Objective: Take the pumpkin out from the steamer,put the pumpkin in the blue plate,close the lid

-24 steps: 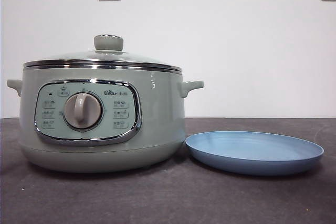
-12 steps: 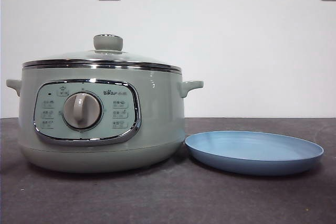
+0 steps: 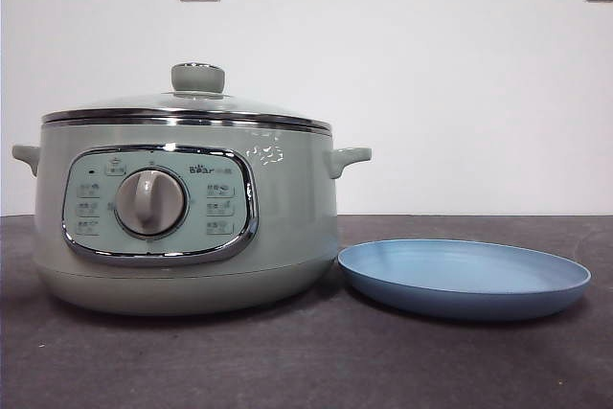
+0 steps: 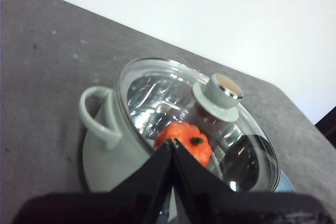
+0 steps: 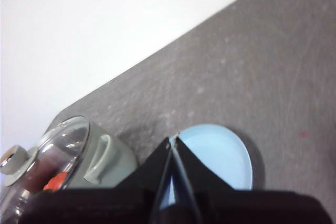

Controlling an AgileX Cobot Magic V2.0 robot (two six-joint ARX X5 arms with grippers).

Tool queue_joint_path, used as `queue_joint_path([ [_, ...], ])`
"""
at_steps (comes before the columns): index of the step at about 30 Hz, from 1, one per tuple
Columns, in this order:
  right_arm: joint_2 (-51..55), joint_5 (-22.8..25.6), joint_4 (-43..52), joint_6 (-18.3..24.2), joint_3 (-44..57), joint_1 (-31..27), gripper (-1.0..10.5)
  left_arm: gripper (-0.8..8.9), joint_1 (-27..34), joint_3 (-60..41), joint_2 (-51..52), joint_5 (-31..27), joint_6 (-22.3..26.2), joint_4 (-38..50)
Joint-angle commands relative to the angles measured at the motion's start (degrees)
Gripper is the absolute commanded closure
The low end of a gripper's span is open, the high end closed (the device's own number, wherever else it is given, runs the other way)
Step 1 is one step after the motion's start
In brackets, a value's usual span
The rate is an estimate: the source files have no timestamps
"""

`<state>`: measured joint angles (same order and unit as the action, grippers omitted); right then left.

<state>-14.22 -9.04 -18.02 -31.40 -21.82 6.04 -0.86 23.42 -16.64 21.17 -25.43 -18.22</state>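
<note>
Nothing being moved since earlier frame: lid (image 3: 187,107) remaining seated on steamer (image 3: 187,213), pumpkin (image 4: 184,141) inside; left tool (image 4: 172,148) and right tool (image 5: 174,141) being kept closed, empty.

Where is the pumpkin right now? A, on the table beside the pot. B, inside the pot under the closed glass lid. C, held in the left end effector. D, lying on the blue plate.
B: the left wrist view shows the pumpkin through the glass lid, which sits closed on the pot, while the blue plate holds nothing.
</note>
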Motion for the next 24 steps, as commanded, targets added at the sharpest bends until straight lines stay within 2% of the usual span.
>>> queue_joint_path([
  [1, -4.0, -0.1, -1.7, 5.9, -5.6, 0.0, 9.6, 8.21, 0.2, 4.2, -4.0, 0.0, 5.2, -0.9],
  [6, -11.8, -2.1, -7.0, 13.3, -16.0, 0.0, 9.5, 8.20, 0.2, 12.4, -11.6, 0.3, 11.7, -3.9],
  [11, -20.1, -6.2, -14.2, 21.8, -26.7, 0.0, 9.5, 8.19, 0.2, 21.1, -18.5, 1.8, 18.0, -10.1],
  [20, -33.9, -20.0, -31.1, 34.2, -42.2, 0.0, 9.4, 8.13, -0.7, 34.5, -29.2, 8.6, 25.7, -23.9],
  [22, -36.6, -22.7, -34.5, 36.5, -44.1, 0.0, 8.6, 7.89, -1.3, 36.1, -30.7, 9.6, 26.2, -25.5],
  [24, -38.4, -22.9, -35.9, 36.7, -45.0, 0.0, 7.1, 6.42, -1.9, 36.7, -31.5, 10.5, 26.2, -25.7],
])
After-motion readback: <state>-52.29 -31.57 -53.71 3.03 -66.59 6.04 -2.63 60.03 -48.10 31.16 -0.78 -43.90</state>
